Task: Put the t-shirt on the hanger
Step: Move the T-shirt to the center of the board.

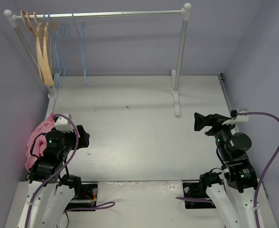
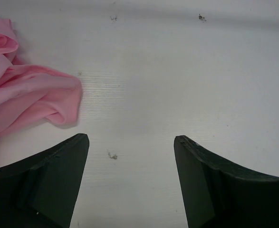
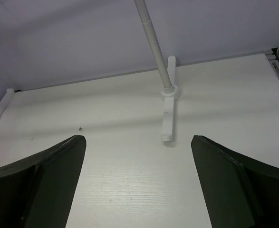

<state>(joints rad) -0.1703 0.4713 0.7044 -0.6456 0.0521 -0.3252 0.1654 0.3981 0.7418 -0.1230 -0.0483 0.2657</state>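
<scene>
Crumpled light pink cloth t-shirt [image 1: 36, 137] lies at bench [image 1: 139, 142] left edge, just beside left gripper [image 2: 131, 137], jaws open, empty. Thin light-blue wire hangers [image 1: 84, 57] hang on metal rail [image 1: 110, 14] back-left, beside tan wooden hangers [image 1: 45, 57]. Right gripper [image 3: 138, 137] far right, jaws open, empty.

The right gripper [image 3: 138, 142] holds its fingers [image 3: 49, 180] wide apart over the white desk [image 3: 125, 190]; beyond, a rack post [image 3: 154, 52] rises from its foot [image 3: 168, 118].
</scene>
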